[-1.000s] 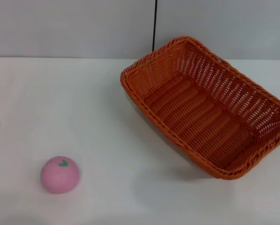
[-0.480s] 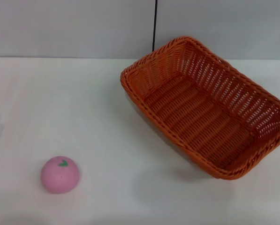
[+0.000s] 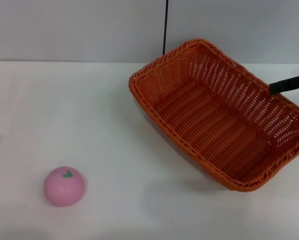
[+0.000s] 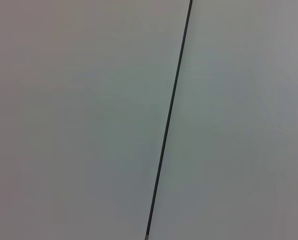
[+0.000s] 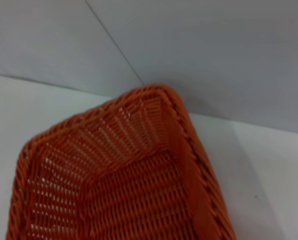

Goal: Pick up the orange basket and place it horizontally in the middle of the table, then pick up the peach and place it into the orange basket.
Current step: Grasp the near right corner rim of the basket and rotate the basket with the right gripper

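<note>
Fingers state of right gripper (image 3: 289,83) unclear, beside orange basket (image 3: 217,117); peach (image 3: 64,186) outside on table (image 3: 89,110).

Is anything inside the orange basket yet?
No. The orange basket shows only bare woven floor; the peach sits on the table. The right gripper is at its far rim.
</note>
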